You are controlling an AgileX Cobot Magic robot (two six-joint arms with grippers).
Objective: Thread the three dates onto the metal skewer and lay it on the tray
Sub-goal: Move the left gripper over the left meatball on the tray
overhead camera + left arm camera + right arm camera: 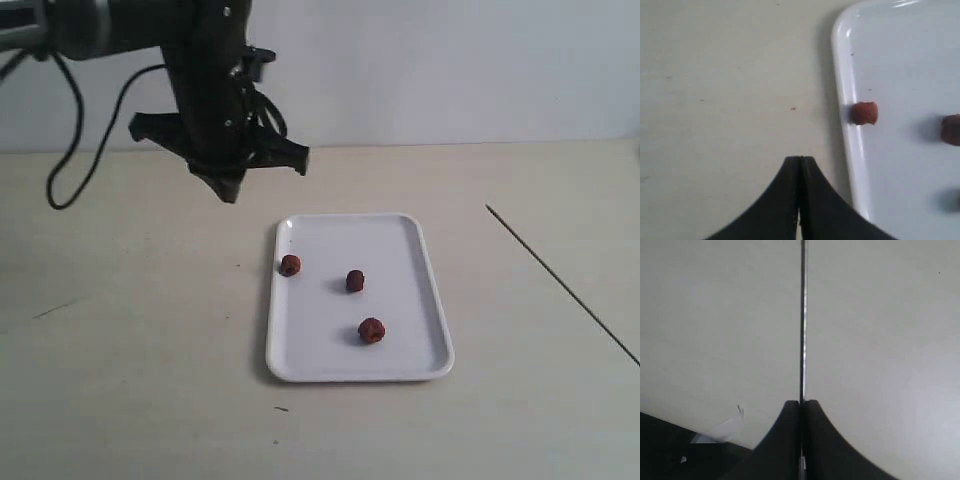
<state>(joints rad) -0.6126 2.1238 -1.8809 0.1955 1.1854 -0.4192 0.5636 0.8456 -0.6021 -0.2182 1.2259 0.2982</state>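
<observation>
Three reddish-brown dates lie on the white tray (400, 250): one against its left rim (290, 265), one in the middle (355, 281), one nearer the front (371, 330). My left gripper (228, 193) hangs shut and empty over the table, just beyond the tray's far left corner. In the left wrist view its shut tips (800, 159) stand beside the tray rim (845, 90), with the rim date (863, 113) and a second date (952, 129) beyond. My right gripper (801, 402) is shut on the metal skewer (803, 315). The skewer (560, 283) enters the exterior view from the right.
The pale table runs all round the tray. The left arm's black cable (70, 150) loops down at the far left. In the right wrist view the table's edge (700, 432) and a scrap of white paper (725, 427) lie close to my right gripper.
</observation>
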